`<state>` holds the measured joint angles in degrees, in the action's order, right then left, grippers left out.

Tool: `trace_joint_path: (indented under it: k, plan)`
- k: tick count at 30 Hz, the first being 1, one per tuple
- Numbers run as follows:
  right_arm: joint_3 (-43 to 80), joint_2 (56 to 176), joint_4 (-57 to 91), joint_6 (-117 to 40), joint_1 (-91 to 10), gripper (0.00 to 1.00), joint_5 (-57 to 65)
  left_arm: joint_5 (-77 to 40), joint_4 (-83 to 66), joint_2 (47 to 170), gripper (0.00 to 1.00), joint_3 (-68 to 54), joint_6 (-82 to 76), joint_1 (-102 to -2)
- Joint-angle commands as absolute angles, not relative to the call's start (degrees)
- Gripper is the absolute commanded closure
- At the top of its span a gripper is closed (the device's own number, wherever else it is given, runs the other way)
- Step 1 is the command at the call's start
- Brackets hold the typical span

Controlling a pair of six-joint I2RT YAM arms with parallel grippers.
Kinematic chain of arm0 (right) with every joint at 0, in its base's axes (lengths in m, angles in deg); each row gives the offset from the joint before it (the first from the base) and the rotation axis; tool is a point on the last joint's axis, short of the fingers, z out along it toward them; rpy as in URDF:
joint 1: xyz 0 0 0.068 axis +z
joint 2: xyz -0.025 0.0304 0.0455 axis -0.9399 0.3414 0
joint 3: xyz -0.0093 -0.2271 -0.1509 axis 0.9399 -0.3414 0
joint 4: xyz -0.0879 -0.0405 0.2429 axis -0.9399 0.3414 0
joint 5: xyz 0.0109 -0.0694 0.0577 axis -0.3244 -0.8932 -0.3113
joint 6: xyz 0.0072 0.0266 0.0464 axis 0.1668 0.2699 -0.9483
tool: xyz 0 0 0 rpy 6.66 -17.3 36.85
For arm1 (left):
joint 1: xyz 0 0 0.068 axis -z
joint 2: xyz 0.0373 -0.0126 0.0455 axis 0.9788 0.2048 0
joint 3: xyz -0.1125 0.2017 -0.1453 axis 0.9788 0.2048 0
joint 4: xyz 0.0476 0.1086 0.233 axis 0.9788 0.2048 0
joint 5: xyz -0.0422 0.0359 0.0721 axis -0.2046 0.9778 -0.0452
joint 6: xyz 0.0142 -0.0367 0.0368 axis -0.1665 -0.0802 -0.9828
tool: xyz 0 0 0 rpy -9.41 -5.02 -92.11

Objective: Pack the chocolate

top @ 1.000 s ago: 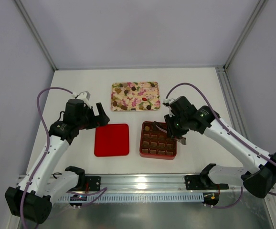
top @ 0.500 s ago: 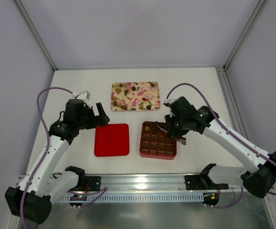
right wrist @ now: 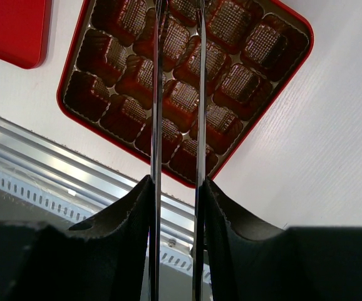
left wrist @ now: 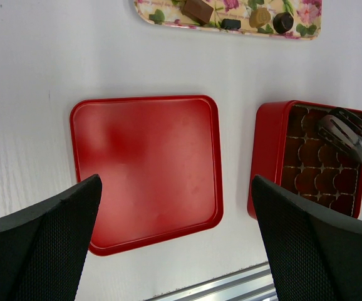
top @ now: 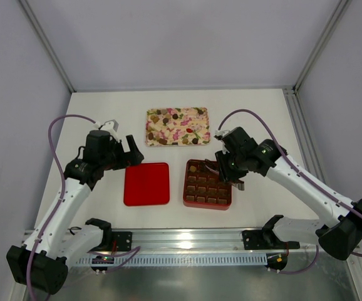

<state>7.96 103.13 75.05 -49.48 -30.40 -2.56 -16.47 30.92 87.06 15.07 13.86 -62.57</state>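
Broadly: white bench point(top: 106, 119), pink-green floral tray point(top: 149, 125), flat red lid point(top: 146, 184), red gridded box point(left wrist: 265, 157). With left end effector point(left wrist: 176, 182) spread wide, empty; right end effector point(left wrist: 329, 121) over box, closure untellable. Small brown chocolate pieces point(left wrist: 259, 17) on tray: likely light, smudgeable; pinch sides gently.

The box point(top: 206, 205) is sitting on the table point(top: 106, 113) and is serving as the reference. The lid point(top: 146, 184) is lying flat just left of the box, level with it, with a strip of table showing between them. The tray point(left wrist: 168, 22) is lying behind the box and slightly to its left, apart from it. The chocolates point(top: 176, 116) are lying scattered on the tray. The rail point(top: 187, 238) is running in front of the box. The right gripper point(top: 215, 168) is hanging over the box's far half. The left gripper point(top: 131, 153) is hanging left of the box, over the lid's far left corner.
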Motion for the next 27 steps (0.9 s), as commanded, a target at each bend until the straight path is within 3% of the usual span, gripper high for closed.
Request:
trace_joint_path:
  k: [1, 9, 17, 21, 27]
  plan:
    - [10.2, 102.2, 75.3, -49.3, -30.1, 0.61, -3.3, -16.8, 30.2, 87.0, 0.00, 13.6, 13.1, -62.7]
    - [20.7, 107.1, 75.7, -46.4, -30.2, 0.59, -3.4, -16.7, 30.2, 87.1, 0.00, 13.6, 13.1, -62.8]
    - [39.9, 126.4, 72.5, -43.0, -32.2, 0.58, -3.0, -16.8, 30.1, 87.2, 0.00, 13.6, 13.1, -62.8]
    - [51.0, 137.2, 73.2, -41.5, -33.1, 0.52, -3.4, -16.8, 30.3, 87.3, 0.00, 13.7, 13.2, -62.8]
    - [68.4, 150.8, 76.8, -41.0, -33.5, 0.51, -5.4, -17.0, 30.2, 87.3, 0.00, 13.7, 13.1, -62.8]
